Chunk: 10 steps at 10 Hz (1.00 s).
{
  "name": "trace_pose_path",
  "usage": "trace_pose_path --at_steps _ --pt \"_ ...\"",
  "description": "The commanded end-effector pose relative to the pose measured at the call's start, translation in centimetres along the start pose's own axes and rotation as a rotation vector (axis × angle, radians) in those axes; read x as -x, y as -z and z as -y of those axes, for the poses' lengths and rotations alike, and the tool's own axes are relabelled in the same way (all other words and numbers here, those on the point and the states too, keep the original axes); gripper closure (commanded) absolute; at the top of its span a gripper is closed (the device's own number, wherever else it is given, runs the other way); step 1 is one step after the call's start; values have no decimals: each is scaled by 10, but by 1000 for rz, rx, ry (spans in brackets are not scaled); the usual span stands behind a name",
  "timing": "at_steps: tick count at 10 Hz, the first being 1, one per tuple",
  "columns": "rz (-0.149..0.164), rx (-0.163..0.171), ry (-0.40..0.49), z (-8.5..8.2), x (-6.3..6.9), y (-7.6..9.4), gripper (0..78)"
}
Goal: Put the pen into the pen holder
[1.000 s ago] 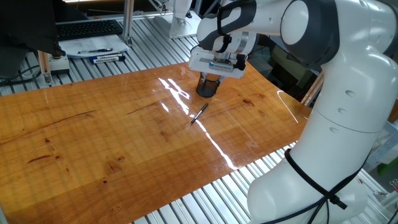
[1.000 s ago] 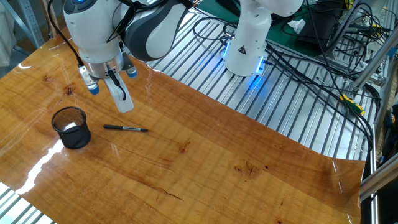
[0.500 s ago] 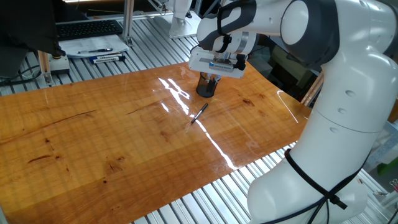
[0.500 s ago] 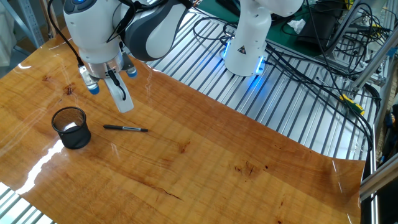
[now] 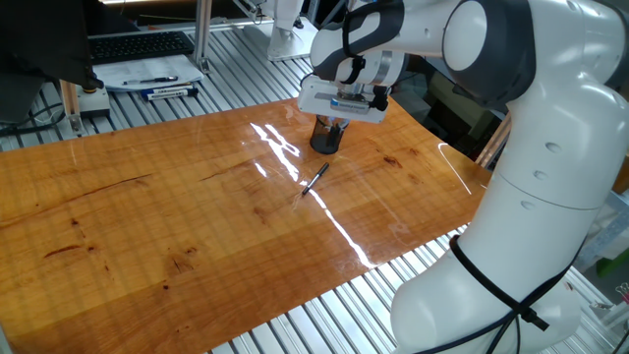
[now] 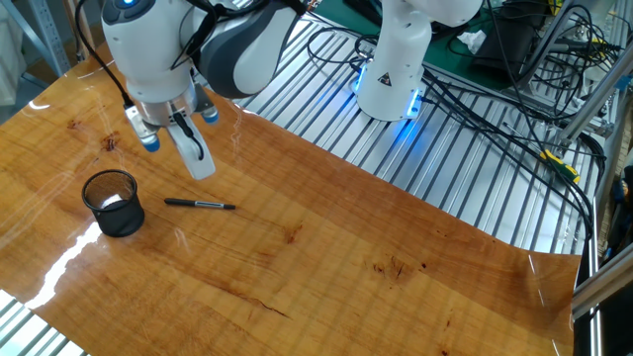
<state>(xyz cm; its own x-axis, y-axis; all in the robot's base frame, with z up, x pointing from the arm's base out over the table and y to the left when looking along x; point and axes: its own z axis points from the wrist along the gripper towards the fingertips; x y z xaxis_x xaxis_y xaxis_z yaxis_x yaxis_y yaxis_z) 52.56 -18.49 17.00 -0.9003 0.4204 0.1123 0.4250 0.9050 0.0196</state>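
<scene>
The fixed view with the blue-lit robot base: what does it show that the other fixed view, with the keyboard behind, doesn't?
Only it shows the small black wire-mesh pen holder unobstructed, with the gripper above the table, empty, its fingers clear of both. Only the keyboard view shows the white-and-blue markers off the board; there the gripper overlaps the holder. Both show the thin black pen lying flat on the wooden table.

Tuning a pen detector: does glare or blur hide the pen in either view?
One fixed view: a bright glare streak crosses the table right by the pen, which stays visible. The other fixed view: glare sits near the pen holder; the pen is sharp.
</scene>
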Motion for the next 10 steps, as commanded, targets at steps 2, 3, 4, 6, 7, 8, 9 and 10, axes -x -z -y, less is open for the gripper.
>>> trace_pose_path --at_steps 2,3,4,6,7,8,9,10 --pt "9 -7 -5 -4 2 -10 764" --pt "9 -7 -6 -5 2 -11 764" --pt "26 -14 -9 -7 2 -21 764" --pt "57 2 -23 -11 3 -35 764" --pt "76 14 -36 -12 5 -41 764" --pt "82 19 -40 -11 7 -45 764" --pt "81 20 -44 -9 11 -48 764" --pt "81 24 -50 -6 15 -50 764"
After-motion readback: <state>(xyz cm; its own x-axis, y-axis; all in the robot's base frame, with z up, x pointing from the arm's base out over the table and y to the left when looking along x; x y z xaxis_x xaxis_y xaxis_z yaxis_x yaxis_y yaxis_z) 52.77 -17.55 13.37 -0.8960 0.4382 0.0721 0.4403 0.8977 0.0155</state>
